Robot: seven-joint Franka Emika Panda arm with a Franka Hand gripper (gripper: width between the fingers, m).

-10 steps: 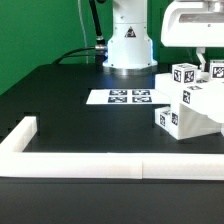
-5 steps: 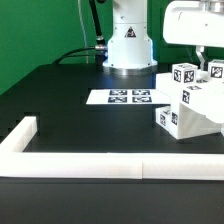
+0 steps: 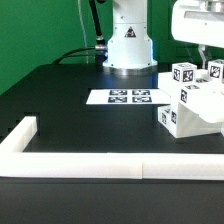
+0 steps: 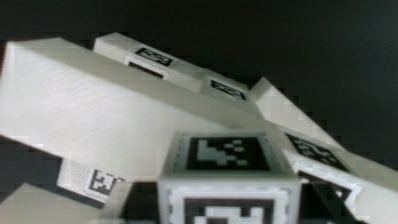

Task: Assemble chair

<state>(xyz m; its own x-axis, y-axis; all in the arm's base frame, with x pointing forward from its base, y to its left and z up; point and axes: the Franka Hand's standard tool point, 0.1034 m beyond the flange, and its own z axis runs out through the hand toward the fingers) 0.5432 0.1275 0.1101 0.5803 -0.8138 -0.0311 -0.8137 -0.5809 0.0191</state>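
The chair parts (image 3: 190, 105) are white blocky pieces with black-and-white tags, clustered at the exterior view's right on the black table. Two tagged blocks (image 3: 185, 72) stand up from the cluster. My gripper (image 3: 205, 60) hangs right over them; its white hand fills the top right corner and its fingertips are hard to make out there. In the wrist view a tagged white block (image 4: 228, 155) sits squarely between the jaws of my gripper (image 4: 228, 208), which are shut on it. Behind it lie a wide white panel (image 4: 89, 100) and more tagged pieces (image 4: 222, 88).
The marker board (image 3: 128, 97) lies flat mid-table in front of the robot base (image 3: 130, 45). A long white border wall (image 3: 90, 165) runs along the near edge, with a short return (image 3: 22, 130) at the exterior view's left.
The white hand has turned in place. The chair parts stay about where they were.
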